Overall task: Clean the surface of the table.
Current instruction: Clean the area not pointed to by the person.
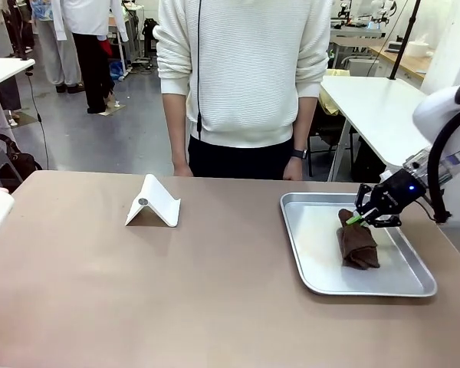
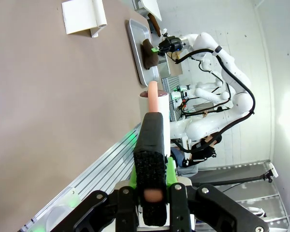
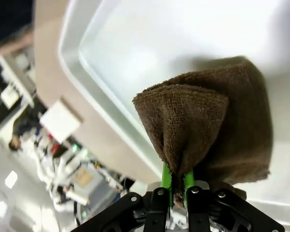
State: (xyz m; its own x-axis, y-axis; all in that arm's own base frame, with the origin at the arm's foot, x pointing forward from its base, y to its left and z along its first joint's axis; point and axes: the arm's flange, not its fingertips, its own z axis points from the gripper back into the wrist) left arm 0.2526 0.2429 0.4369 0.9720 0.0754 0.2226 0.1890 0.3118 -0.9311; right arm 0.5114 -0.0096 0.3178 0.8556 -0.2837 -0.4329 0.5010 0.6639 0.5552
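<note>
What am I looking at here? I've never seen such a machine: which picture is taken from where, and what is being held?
These are one moment seen by three cameras. The front view looks across the table at a person standing at the far side. On the table lie a white folded stand and a metal tray. The white machine at the right is a robot arm; the right arm's fingers pinch a brown cloth that rests in the tray. The left wrist view comes from a camera on the other arm's wrist: the left arm's fingers are shut on a dark tool with a pink end; what it is I cannot tell. The right wrist view shows the cloth close up.
</note>
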